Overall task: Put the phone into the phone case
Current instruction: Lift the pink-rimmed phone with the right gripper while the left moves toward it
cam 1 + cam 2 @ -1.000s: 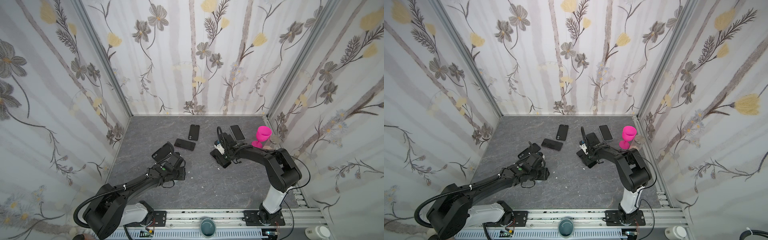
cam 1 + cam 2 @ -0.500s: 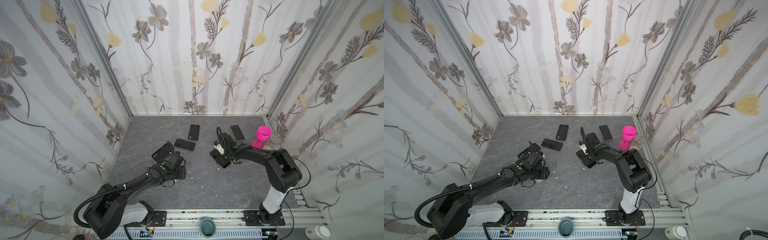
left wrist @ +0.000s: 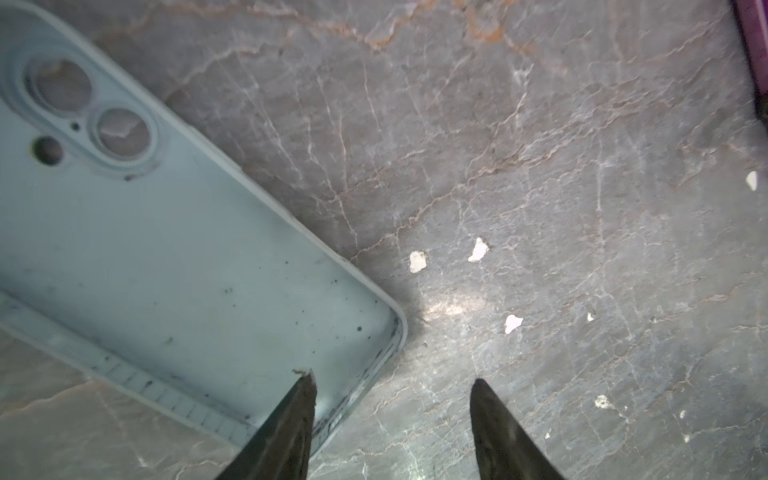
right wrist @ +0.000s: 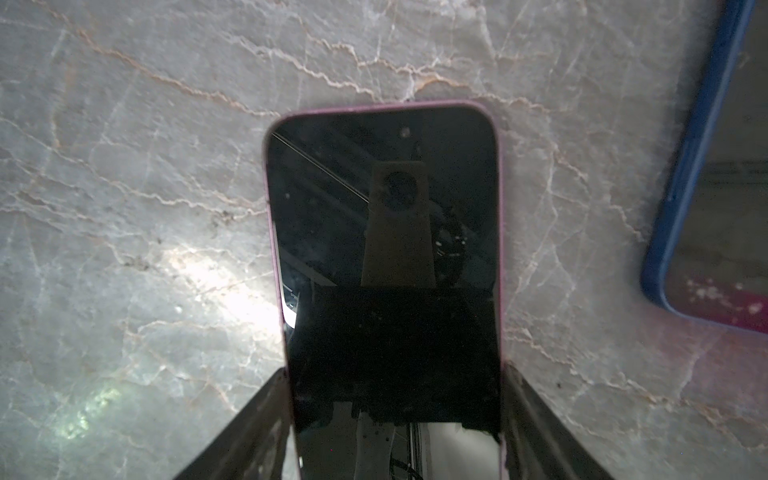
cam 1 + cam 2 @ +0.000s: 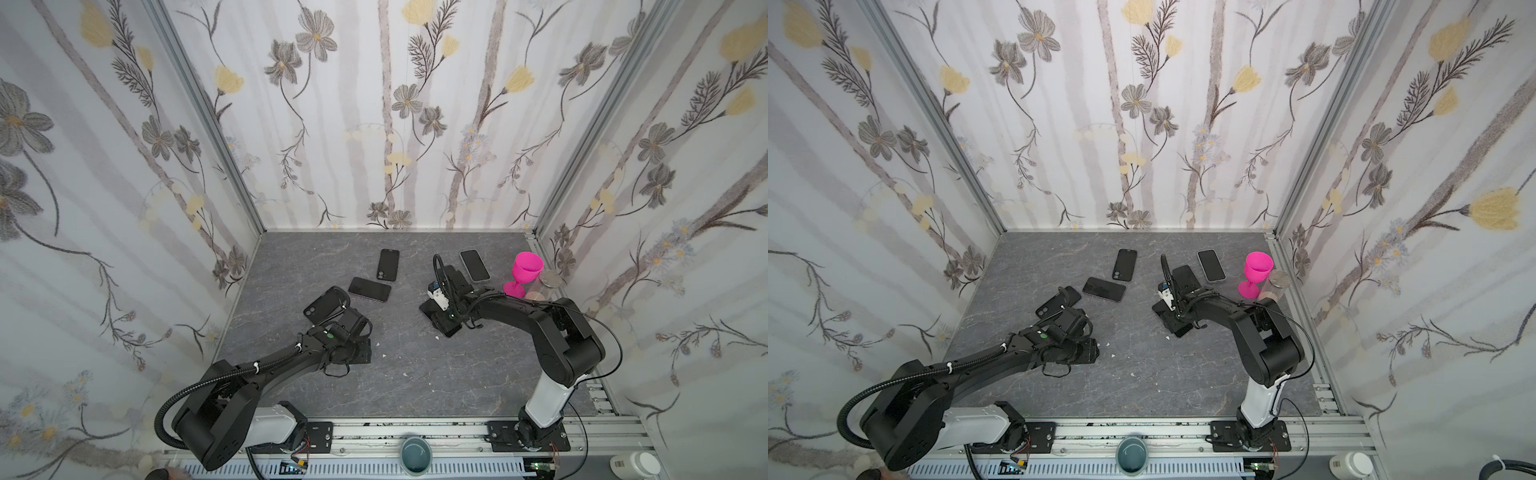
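One phone case (image 3: 166, 257) lies empty — right pincer (image 4: 395, 370) grips phone (image 4: 382, 208).

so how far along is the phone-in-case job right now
Done: nothing yet; the pale blue case lies empty. In hand: the right tool straddles the pink-edged phone, seemingly gripping its sides; the open left tool has one tip over the case's corner. Left: carry over, seat the phone.
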